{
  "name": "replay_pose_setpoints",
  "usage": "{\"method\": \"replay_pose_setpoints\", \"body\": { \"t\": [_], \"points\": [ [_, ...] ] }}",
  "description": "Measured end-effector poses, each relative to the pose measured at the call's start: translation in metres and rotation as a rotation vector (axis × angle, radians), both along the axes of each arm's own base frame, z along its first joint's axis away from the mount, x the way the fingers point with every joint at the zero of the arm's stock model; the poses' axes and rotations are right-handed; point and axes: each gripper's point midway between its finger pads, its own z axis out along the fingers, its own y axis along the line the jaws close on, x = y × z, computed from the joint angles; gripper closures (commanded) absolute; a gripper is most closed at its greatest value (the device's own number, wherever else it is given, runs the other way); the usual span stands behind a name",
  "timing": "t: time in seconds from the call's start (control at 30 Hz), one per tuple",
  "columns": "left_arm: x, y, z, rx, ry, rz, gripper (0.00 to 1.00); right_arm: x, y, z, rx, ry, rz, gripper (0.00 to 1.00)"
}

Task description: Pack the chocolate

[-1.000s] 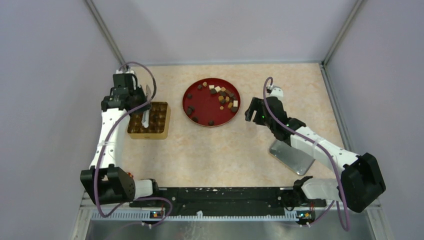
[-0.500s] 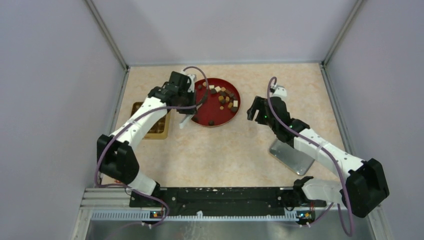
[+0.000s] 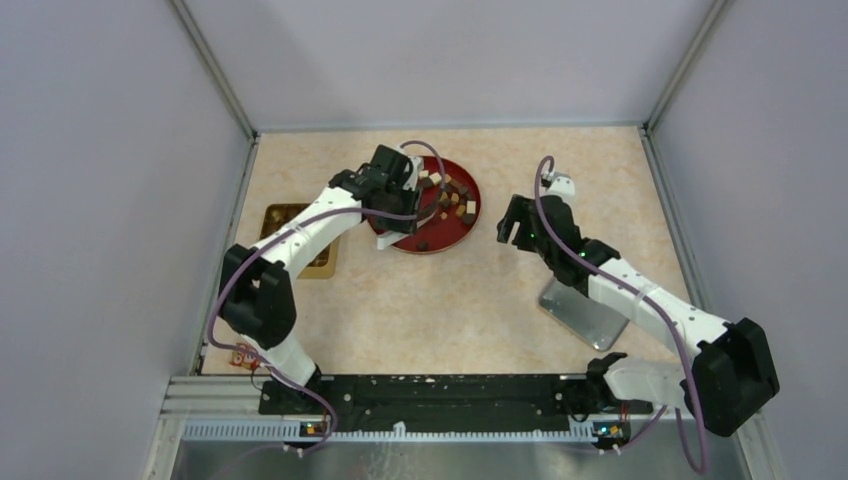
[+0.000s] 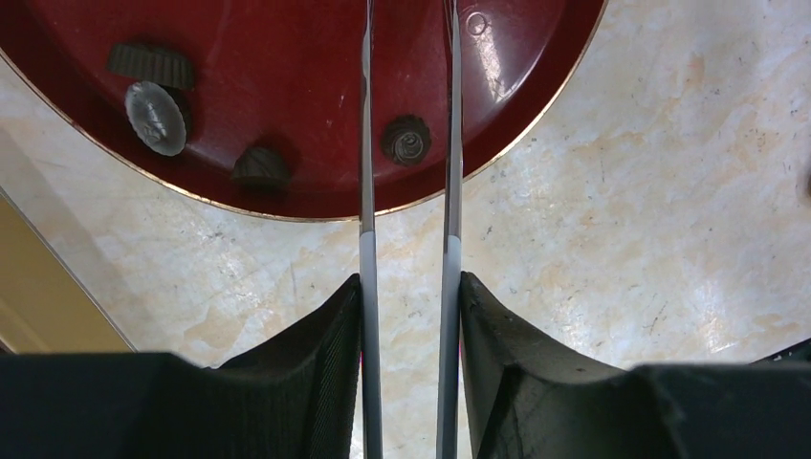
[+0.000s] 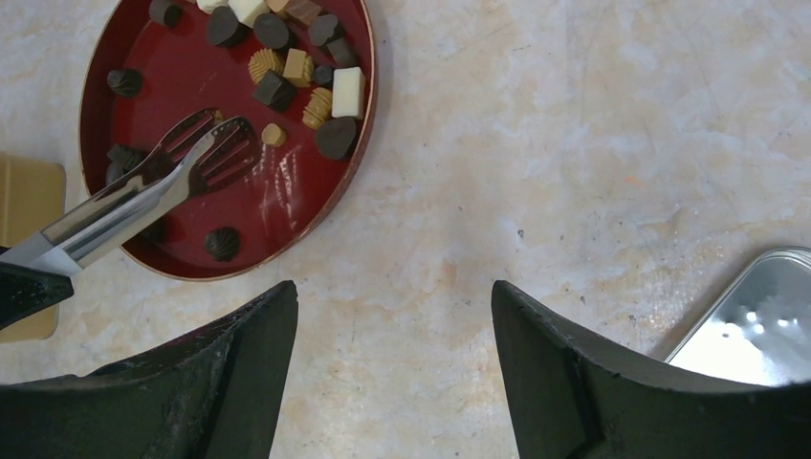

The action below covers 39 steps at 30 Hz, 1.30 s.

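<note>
Several pieces of chocolate (image 3: 455, 196), dark, tan and cream, lie on a round red plate (image 3: 400, 232). My left gripper (image 3: 396, 190) holds metal tongs (image 4: 367, 143) partly open, whose two arms run between its fingers out over the plate. The tong tips (image 5: 215, 148) stand slightly apart and empty; in the left wrist view a dark ridged chocolate (image 4: 406, 140) sits between the arms. The gold box (image 3: 281, 215) lies to the left, partly hidden by the arm. My right gripper (image 5: 394, 292) hovers open over bare table right of the plate.
A silver tin (image 3: 585, 312) lies on the table beneath my right arm, seen also in the right wrist view as the tin (image 5: 756, 325). Grey walls enclose the table on three sides.
My left arm has swung right, carrying the tongs from over the gold box to over the red plate, and the tong arms have spread a little. The right arm has barely moved.
</note>
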Motion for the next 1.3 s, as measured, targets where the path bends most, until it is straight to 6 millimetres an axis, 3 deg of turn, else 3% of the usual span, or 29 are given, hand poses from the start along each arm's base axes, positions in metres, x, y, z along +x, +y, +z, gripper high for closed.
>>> {"method": "replay_pose_setpoints", "body": {
  "t": [0.37,0.63,1.07,1.3],
  "points": [
    [0.006,-0.014,-0.011,0.030,0.008,-0.026,0.55,0.000,-0.001,0.000,-0.002,0.000,-0.002,0.27],
    [0.009,-0.023,-0.015,0.042,0.006,-0.041,0.63,0.000,-0.001,0.000,-0.003,0.001,-0.002,0.27],
    [0.012,-0.022,-0.012,0.063,-0.014,-0.035,0.73,0.000,-0.001,0.000,-0.004,0.000,-0.004,0.27],
    [0.016,-0.010,-0.010,0.127,-0.034,0.005,0.76,0.000,-0.001,0.000,-0.004,0.000,-0.005,0.27]
  ]
}}
